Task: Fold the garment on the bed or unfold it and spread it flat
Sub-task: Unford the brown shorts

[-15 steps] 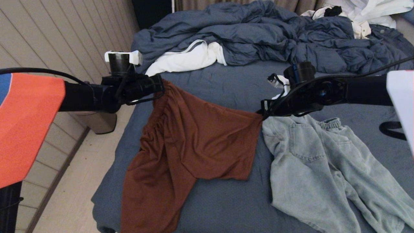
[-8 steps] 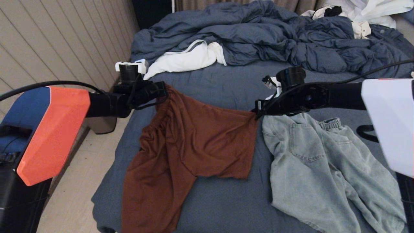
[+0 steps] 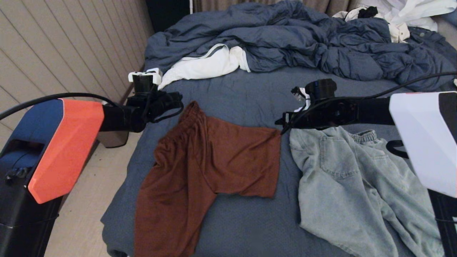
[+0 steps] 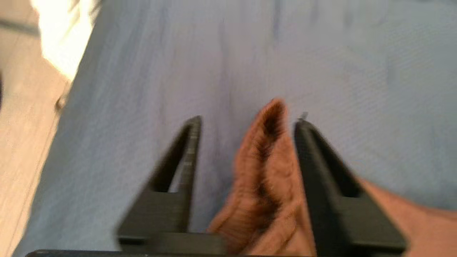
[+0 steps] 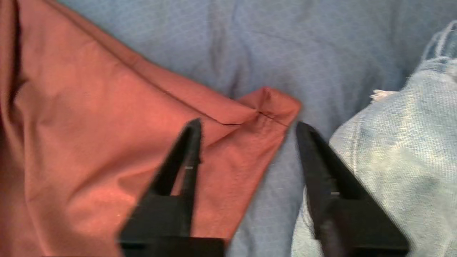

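Shorts released, mostly spread on the bed [image 3: 246, 96].
Rust-brown fabric shorts [image 3: 214, 160] lie under left gripper [image 4: 246, 142] and right gripper [image 5: 246, 142], both wide open and empty; left leg remains rumpled.

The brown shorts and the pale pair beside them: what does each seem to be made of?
The brown shorts look like a thin, matte woven fabric, perhaps cotton: soft folds, stitched hem, gathered elastic waistband between the fingers of the open left tool. The pale shorts look like washed light-blue denim: mottled fade, visible weave, stitched patch pocket. The open right tool hovers over the brown hem corner.
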Motion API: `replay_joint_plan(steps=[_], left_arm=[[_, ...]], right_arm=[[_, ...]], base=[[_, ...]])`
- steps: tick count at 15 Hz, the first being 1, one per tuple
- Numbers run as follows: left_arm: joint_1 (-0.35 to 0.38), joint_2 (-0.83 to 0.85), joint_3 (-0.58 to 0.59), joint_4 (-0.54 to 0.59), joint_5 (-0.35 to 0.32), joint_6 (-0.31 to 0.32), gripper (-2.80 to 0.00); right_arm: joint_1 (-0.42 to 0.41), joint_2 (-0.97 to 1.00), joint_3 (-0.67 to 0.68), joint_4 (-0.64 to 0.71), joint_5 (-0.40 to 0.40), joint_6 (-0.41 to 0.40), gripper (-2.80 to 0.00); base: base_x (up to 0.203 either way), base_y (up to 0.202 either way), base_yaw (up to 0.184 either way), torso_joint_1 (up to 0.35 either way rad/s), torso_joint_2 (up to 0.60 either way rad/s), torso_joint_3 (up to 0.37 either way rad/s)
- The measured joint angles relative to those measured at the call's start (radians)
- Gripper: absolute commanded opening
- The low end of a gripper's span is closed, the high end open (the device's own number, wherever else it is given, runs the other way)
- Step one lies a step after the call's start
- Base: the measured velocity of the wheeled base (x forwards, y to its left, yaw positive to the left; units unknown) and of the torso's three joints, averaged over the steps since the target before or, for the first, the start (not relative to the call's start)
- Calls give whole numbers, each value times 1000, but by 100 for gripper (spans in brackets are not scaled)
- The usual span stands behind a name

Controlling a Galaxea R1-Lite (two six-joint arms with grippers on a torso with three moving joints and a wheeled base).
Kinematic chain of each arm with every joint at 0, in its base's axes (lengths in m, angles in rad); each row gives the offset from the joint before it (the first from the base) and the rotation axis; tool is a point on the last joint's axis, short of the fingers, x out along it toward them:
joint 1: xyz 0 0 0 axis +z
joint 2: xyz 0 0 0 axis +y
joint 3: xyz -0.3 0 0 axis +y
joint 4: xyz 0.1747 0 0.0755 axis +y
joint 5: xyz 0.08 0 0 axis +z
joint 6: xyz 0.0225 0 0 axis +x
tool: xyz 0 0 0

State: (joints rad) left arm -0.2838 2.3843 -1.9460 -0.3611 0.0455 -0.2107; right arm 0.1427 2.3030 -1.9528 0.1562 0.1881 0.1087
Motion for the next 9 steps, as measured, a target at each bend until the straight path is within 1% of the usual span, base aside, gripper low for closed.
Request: replay_joint_plan(steps=[2,4,5,6,7,9], left_arm=[[-7,-2,0,-17,3,1,0],[-9,-15,2,-18,30,-1,0],[-11,-32,7,-18,50,-2,0],[-11,-54,20,-17,64,-8,-280],[-11,-86,57,-15,75,-16,-280],[-11,-160,196,-12,75,-27,-280]], right_arm=[[-13,-4,3,0,0,6,0],[-18,-21,13,2,0,19,0],[-18,-38,22,3,0,31,-214],[-18,-60,33,4,1,46,-280],[-15,-89,55,7,0,57,-280],[-3,-159,131,9,0,63,-280]], base=[[0,0,0,0,0,0],[0,0,0,0,0,0],[0,0,0,0,0,0],[0,0,0,0,0,0],[0,0,0,0,0,0],[0,0,0,0,0,0]])
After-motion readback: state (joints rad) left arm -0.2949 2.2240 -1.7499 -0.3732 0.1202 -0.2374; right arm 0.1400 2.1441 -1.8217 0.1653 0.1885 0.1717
